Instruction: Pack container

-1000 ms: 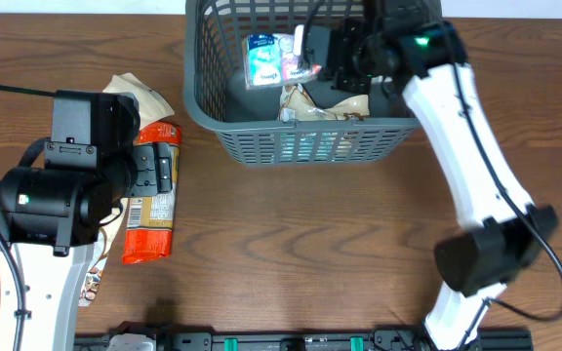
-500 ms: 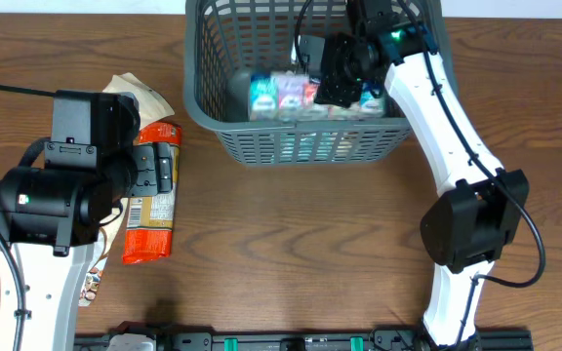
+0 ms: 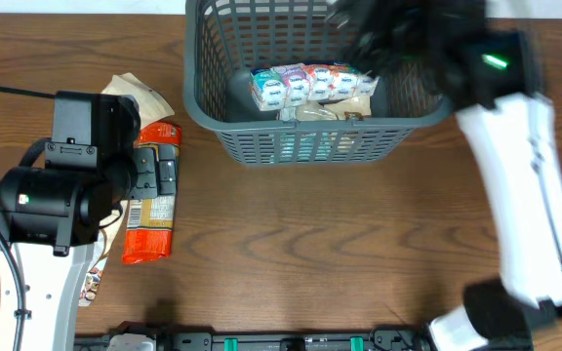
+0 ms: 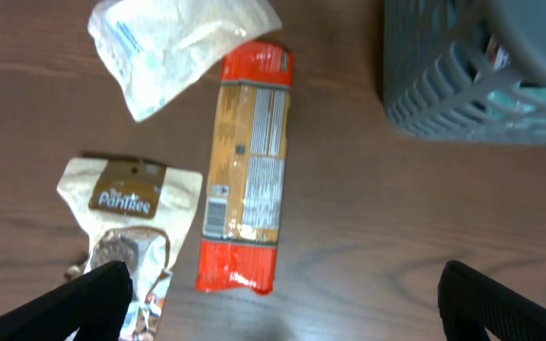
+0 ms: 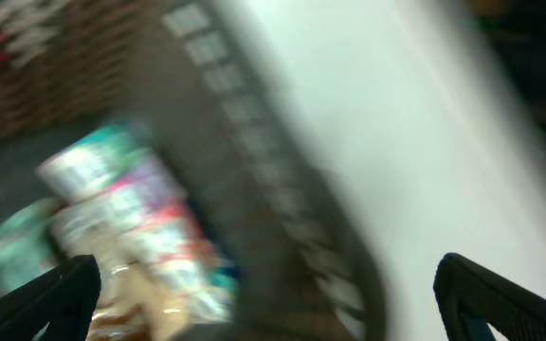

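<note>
The container (image 3: 301,136), a dark grey lattice basket, stands at the table's far middle; its corner (image 4: 482,85) shows in the left wrist view. Inside lie a strip of colourful snack packs (image 3: 305,83) and a brown packet (image 3: 325,112). My right gripper (image 5: 273,303) is open and holds nothing. It is blurred with motion over the basket's right wall (image 5: 282,189), with the packs (image 5: 131,227) below it. My left gripper (image 4: 273,313) stands wide open above the table, just short of an orange-red packet (image 4: 247,166), which also lies beside the left arm (image 3: 152,200).
A clear white packet (image 4: 183,43) lies beyond the orange-red one, and a beige Pantree pouch (image 4: 131,213) to its left. The left arm (image 3: 61,195) covers part of these packets from above. The right arm (image 3: 515,175) reaches along the table's right side.
My right gripper has opened and let go of the snack strip, which now lies flat in the basket. The right arm is swinging away to the right. The left jaws have spread slightly wider.
</note>
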Robot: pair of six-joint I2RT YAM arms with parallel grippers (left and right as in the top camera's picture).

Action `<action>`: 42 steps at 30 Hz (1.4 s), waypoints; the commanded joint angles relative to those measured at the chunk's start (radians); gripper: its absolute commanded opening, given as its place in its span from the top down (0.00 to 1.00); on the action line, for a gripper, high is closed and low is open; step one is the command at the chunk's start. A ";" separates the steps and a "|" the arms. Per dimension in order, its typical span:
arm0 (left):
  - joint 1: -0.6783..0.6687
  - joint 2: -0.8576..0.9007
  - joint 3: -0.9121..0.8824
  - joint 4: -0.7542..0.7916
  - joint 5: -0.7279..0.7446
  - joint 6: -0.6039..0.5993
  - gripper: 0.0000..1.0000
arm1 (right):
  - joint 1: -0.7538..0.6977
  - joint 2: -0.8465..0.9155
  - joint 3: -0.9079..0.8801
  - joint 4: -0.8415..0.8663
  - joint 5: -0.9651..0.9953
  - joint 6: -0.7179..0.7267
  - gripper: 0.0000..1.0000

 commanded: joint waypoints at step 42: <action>0.216 0.363 -0.238 0.309 0.130 0.340 0.01 | -0.625 -0.098 -0.863 0.046 0.003 0.646 0.01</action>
